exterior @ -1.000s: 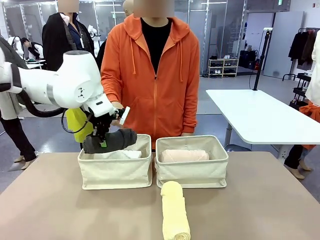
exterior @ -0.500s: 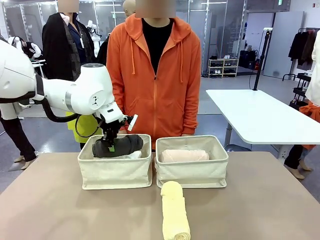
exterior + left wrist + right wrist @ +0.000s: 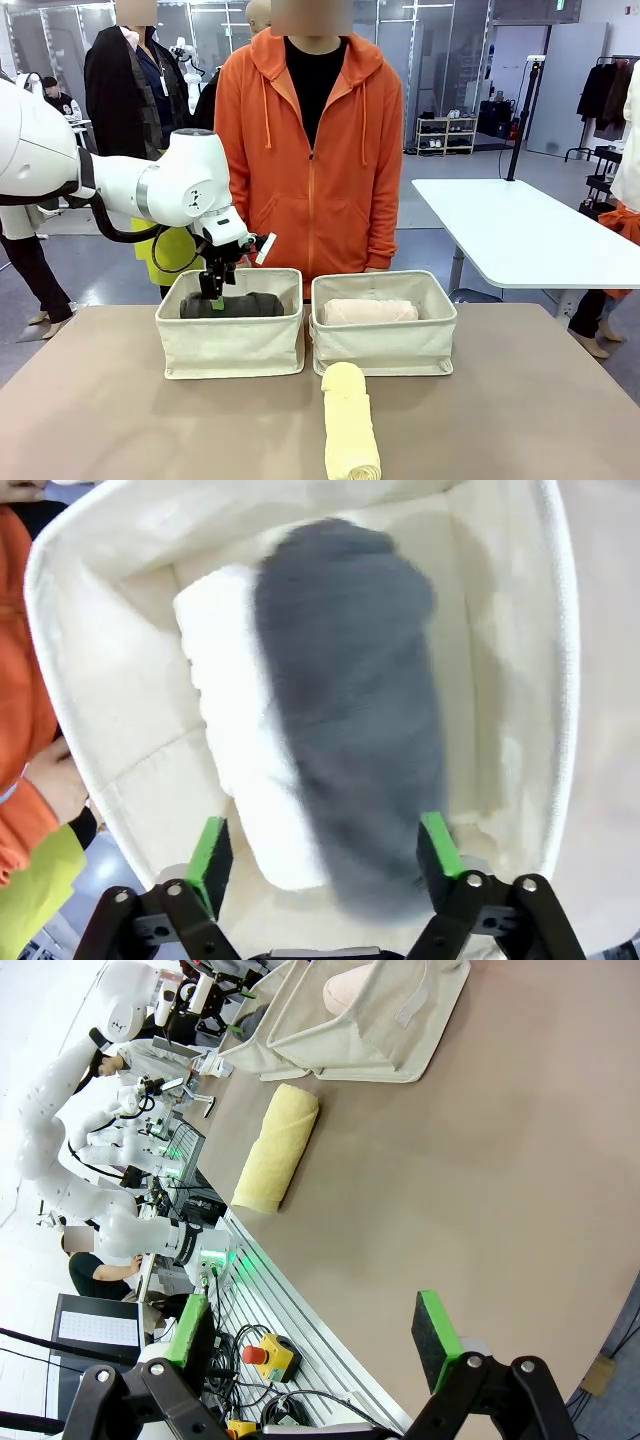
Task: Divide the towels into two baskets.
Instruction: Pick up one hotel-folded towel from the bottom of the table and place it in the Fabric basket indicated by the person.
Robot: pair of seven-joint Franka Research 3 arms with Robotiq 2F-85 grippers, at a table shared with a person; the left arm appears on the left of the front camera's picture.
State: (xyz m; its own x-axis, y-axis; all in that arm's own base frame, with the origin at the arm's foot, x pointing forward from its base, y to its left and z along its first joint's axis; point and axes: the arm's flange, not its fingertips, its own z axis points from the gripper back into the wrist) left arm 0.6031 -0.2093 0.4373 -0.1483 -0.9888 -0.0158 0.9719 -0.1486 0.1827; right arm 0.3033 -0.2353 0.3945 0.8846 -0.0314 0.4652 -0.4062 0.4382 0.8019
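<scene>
l gripper wide open over grey towel in l basket

the l gripper [image 3: 323,846] is wide open. it hangs just over the l basket [image 3: 230,345] and points down into it. its two green pads stand on either side of one end of the dark grey towel [image 3: 350,730] and don't pinch it. one pad is clear of the roll. the other is v close, can't tell if it touches. the grey roll looks blurry in the wrist view. it lies along the basket on top of the white towel [image 3: 228,680], which pokes out on one side.

the l basket sits by the far edge of the tabletop [image 3: 120,420], a bit left of mid. the r basket [image 3: 385,345] is just beside it, right of mid, walls nearly touching. the pink towel [image 3: 368,311] lies inside the r basket. the yellow towel [image 3: 349,425] lies on the bare tabletop in front of the r basket. it points toward the near edge, w/ one end right by the front wall.

a person [image 3: 310,170] in an orange hoodie stands at the far edge behind both baskets. one hand [image 3: 50,785] is just outside the l basket's wall.

the r gripper [image 3: 312,1332] is wide open too, nothing btw its pads. it is up over bare tabletop, well apart from the baskets.
</scene>
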